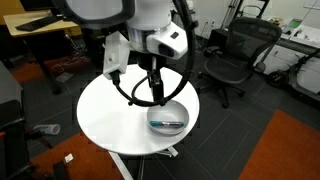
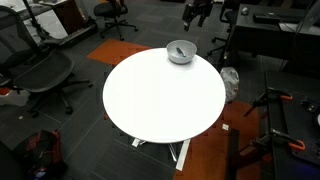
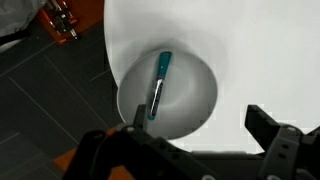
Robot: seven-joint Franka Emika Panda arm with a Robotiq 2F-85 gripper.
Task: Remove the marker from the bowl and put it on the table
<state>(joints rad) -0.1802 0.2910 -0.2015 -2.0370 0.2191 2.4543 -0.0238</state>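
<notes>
Marker point(image 3: 159, 84) lying inside bowl point(image 3: 195, 95) — at table point(image 3: 260, 50) edge, gripper point(image 3: 192, 130) hovering above, jaws spread wide, empty.

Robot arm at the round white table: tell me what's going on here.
The robot's tool hangs open above the white bowl, which sits near the edge of the round white table. The teal marker lies inside the bowl, untouched. Nothing is gripped, so the marker has not yet been lifted out.
</notes>
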